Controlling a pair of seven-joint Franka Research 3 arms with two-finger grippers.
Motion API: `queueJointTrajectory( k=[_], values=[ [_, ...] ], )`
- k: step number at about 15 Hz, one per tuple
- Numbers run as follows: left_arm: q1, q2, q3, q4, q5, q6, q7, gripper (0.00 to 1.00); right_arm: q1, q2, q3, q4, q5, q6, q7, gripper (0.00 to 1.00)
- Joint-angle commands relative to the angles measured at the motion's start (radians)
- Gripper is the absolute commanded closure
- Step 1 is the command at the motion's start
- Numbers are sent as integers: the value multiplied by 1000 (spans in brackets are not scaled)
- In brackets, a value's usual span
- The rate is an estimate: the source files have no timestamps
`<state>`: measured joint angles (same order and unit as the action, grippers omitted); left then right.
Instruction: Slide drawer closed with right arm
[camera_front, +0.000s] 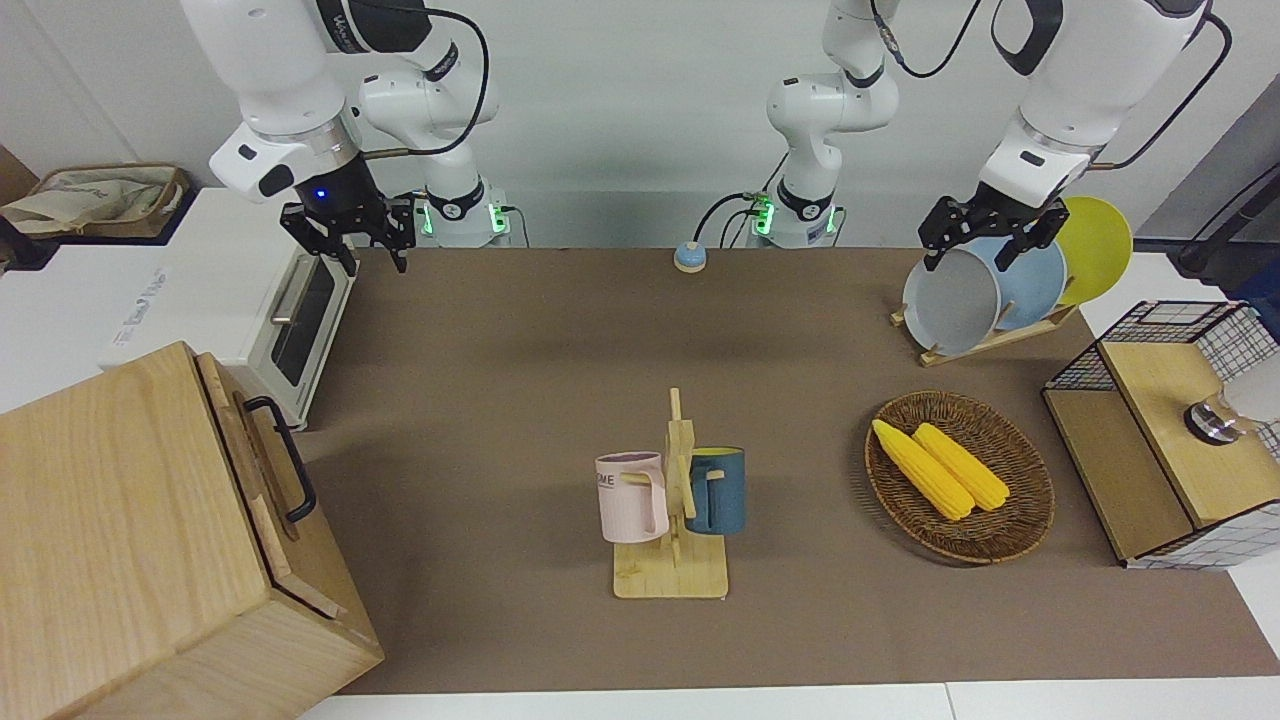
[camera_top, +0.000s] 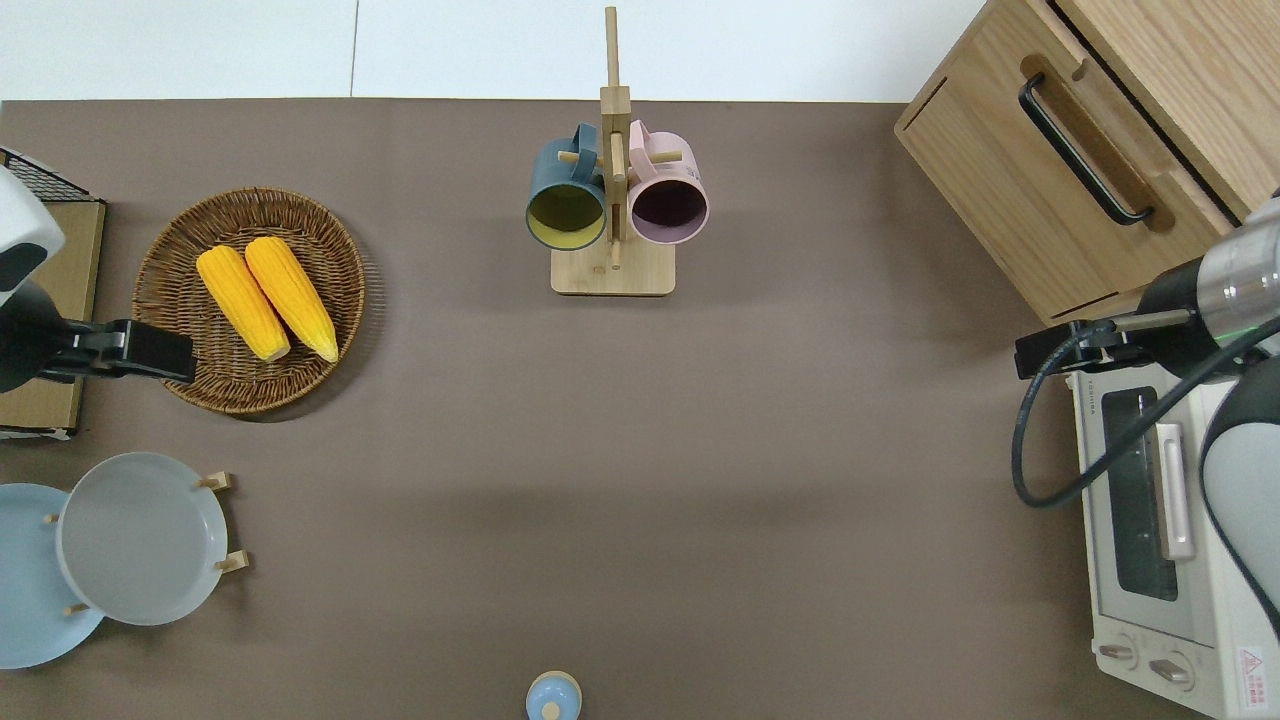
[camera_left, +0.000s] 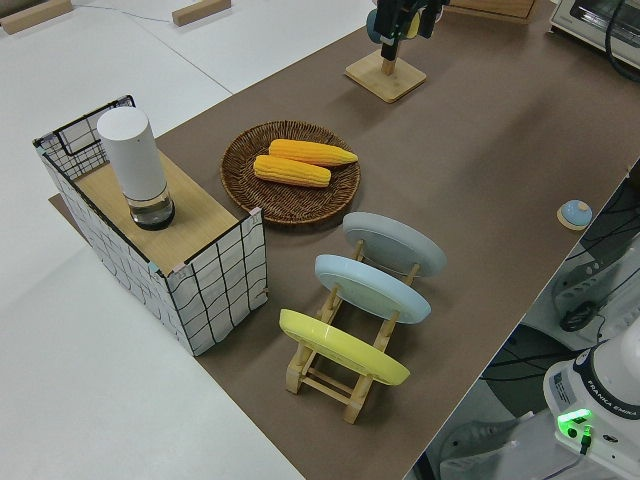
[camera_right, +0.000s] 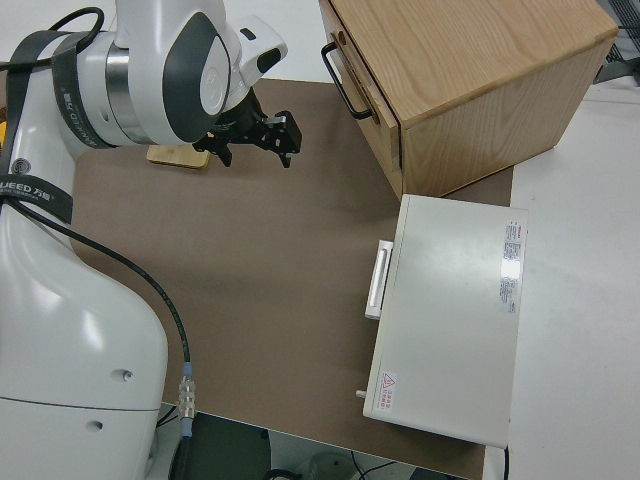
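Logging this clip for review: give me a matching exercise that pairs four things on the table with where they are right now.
Things:
1. drawer
2. two corn cobs
3. pink mug
4. right gripper

Places:
A. in the wicker basket
B. hung on the wooden mug rack, beside the blue mug
C. over the table edge of the toaster oven, empty
D. in the wooden cabinet, black handle facing the table

Pairs: 1-D, 2-A, 3-B, 4-C

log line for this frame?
right gripper: open, near toaster oven | drawer: closed, handle untouched | left arm: parked
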<state>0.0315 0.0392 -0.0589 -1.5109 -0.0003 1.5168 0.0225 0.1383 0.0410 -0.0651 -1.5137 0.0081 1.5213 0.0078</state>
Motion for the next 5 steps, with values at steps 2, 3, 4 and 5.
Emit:
queueJointTrajectory(
  k=[2, 3, 4, 5],
  values=[
    [5, 11, -7, 26, 17, -20, 10, 7, -14, 28, 5, 29, -28, -3, -9, 17],
    [5, 11, -7, 24, 17, -20, 10, 7, -16, 28, 5, 36, -27, -4, -11, 15],
    [5, 11, -7, 24, 17, -20, 8, 7, -16, 28, 4, 46, -27, -4, -9, 17],
    [5, 11, -7, 24, 17, -20, 10, 7, -17, 30, 5, 49, -27, -4, -11, 15]
  ],
)
